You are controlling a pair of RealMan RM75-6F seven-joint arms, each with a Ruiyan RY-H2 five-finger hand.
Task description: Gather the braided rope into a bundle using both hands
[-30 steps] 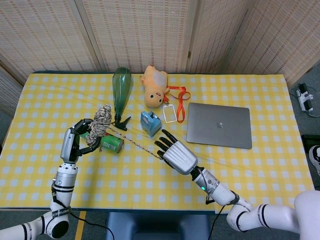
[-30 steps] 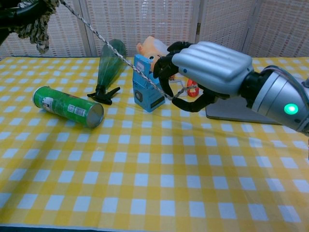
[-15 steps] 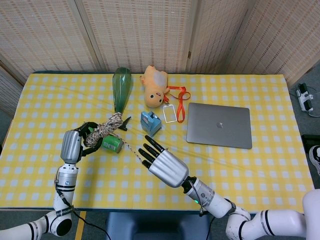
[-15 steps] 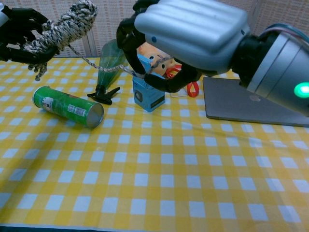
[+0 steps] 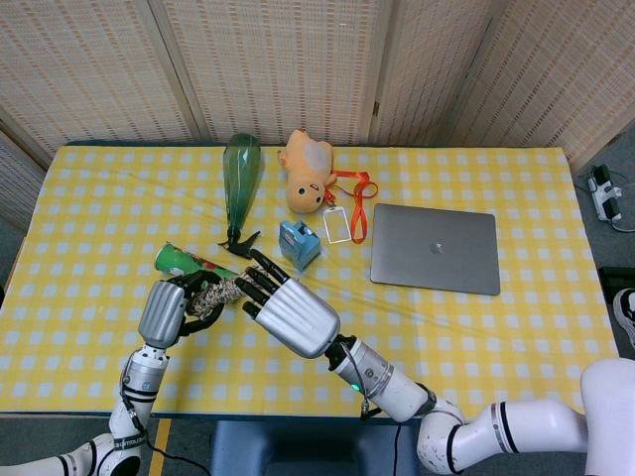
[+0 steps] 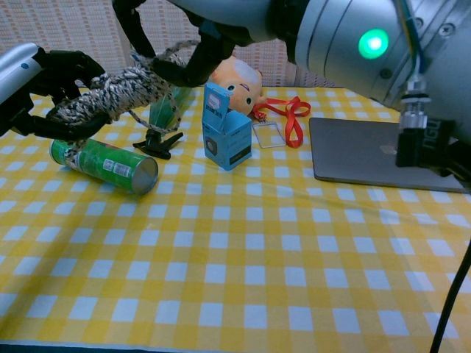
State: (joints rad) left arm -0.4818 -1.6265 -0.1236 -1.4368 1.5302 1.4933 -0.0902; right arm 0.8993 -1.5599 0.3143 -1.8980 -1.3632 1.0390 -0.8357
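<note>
Both hands have closed in since a second ago: right hand swung toward 9 o'clock and now sits just beside the left hand, rope span between them gone slack and short. Left hand clamps the wound bundle of braided rope, held above the green can; right hand fingers hook the short free strand at the bundle's 2 o'clock end. Both hands sit over the table, left of its middle. Can is touching distance under the left hand; spray bottle at 12 o'clock from it, blue box at 2 to 3 o'clock. Laptop well apart at 3 o'clock. Open checked cloth across the near side.
</note>
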